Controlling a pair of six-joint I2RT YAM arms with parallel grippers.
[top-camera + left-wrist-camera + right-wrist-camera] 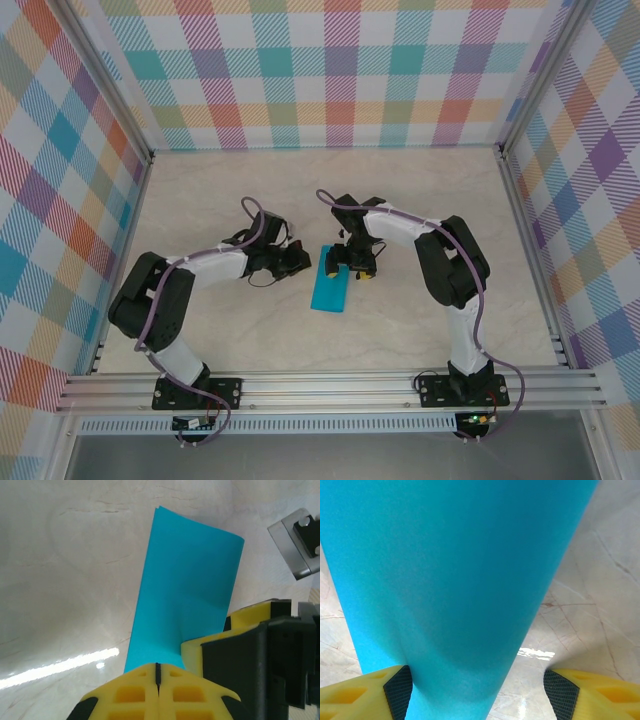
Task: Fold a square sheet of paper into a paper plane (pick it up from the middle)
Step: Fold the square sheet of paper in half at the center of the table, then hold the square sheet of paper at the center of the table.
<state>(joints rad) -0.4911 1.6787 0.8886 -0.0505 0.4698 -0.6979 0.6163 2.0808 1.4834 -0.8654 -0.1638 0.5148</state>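
The sheet of paper (330,290), teal-blue and folded to a narrow rectangle, lies on the surface (250,200) between the two arms. The left pincer (157,672) is fully closed, its yellow fingertips pressed together on nothing, above the table just to the left of the sheet. The right pincer (482,685) stands wide open at the opposite side, the sheet passing between its two pads and touching one of them, with no grip applied.
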